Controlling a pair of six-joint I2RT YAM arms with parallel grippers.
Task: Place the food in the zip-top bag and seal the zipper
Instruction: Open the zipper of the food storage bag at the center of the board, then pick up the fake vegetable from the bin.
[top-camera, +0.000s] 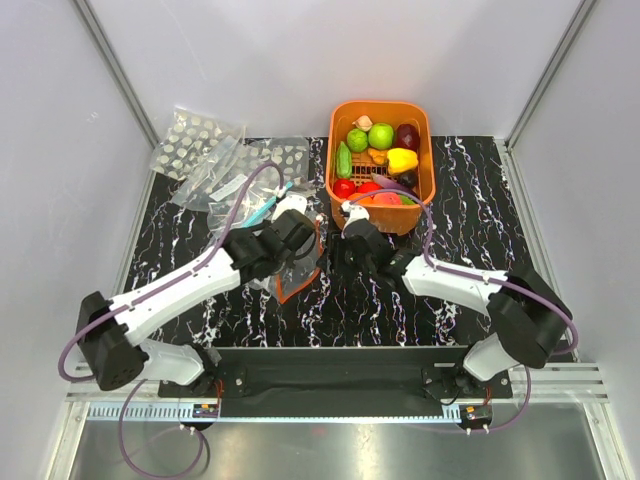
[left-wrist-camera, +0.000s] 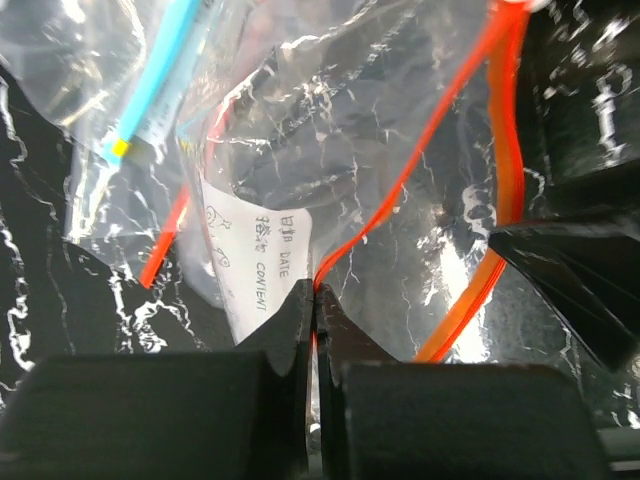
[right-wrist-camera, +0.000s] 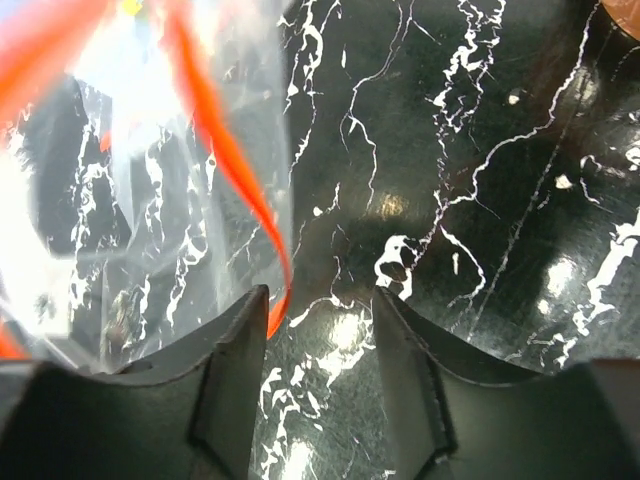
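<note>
Left claw (left-wrist-camera: 315, 290): pressed together on one lip of clear soft plastic bag w/ red-orange zip strip (left-wrist-camera: 380, 120), pinching right at thin red-orange zipper (left-wrist-camera: 512, 130); prob. to hold mouth up & open.
Right claw (right-wrist-camera: 320, 300): spread, nothing between pads but black white-veined tabletop (right-wrist-camera: 450, 150); left pad just beside a stretch of strip, touching or not can't tell; prob. just let go of far lip.
Bag spot: approx. centre of tabletop, between both claws; white paper label (left-wrist-camera: 260, 260) on one panel; no food seen inside.
Food: glossy toy fruit & veg (top-camera: 381, 135) heaped in orange plastic basket (top-camera: 335, 150) at far edge, right of centre; just beyond right claw, so short reach.
Spare bags: blue-strip clear bag (left-wrist-camera: 165, 60) just beyond left claw; white-spotted bags (top-camera: 195, 140) by far-left corner, out of working area.
Stage: est. opening mouth; filling & sealing not yet done.
</note>
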